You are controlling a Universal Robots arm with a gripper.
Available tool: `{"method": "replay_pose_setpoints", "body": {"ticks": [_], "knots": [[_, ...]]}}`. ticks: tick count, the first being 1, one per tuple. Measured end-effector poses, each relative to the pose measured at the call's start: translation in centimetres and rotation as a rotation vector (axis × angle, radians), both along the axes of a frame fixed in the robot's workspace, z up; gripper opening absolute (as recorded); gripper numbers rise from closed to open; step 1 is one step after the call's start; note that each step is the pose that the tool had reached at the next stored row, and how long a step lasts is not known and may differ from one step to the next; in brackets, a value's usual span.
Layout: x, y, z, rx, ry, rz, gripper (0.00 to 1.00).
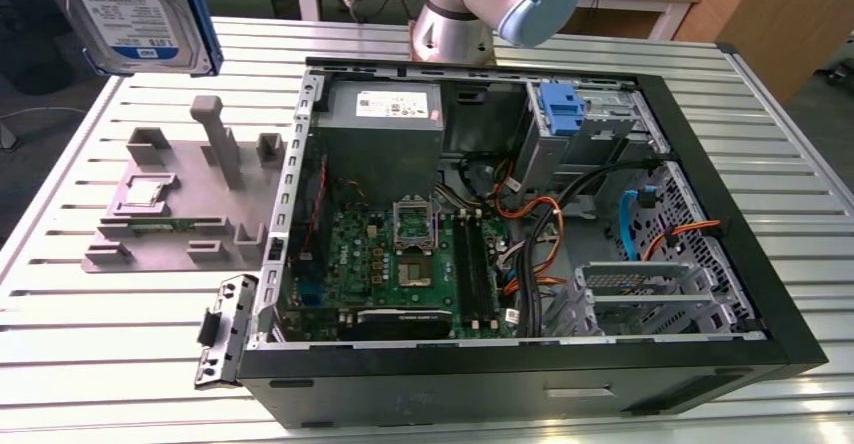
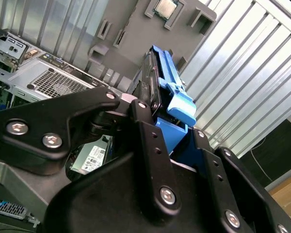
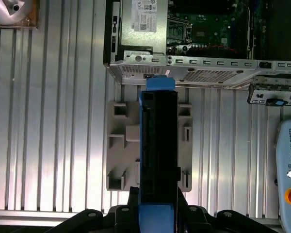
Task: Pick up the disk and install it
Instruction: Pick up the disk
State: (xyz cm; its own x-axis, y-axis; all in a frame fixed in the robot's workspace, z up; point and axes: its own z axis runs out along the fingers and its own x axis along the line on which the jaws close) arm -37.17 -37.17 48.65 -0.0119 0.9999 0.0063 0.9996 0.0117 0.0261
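The disk (image 1: 134, 14), a silver hard drive with a white-and-blue label in a blue carrier rail, hangs upright high above the table at the exterior view's upper left, over the grey fixture (image 1: 174, 204). In both wrist views my gripper (image 2: 172, 133) is shut on the disk (image 2: 177, 104), its black fingers (image 2: 148, 131) clamping the two flat sides. In the first wrist view the disk (image 3: 158, 141) shows edge-on, held by the gripper (image 3: 157, 216) above the grey fixture (image 3: 123, 141), beside the open computer case (image 3: 194, 68).
The open computer case (image 1: 747, 264) lies on the slatted metal table (image 1: 120, 364), with a blue bracket (image 1: 561, 114) in its drive bay at the back. A small silver chip (image 2: 164, 7) sits in the fixture. The arm's base (image 1: 461, 24) stands behind the case. A pendant (image 3: 288, 165) lies nearby.
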Motion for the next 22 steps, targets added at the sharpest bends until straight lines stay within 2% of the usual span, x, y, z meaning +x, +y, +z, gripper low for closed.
{"method": "replay_pose_setpoints", "body": {"ticks": [22], "knots": [[3.23,-0.02,0.0,0.0,0.0003,0.0,0.37]]}}
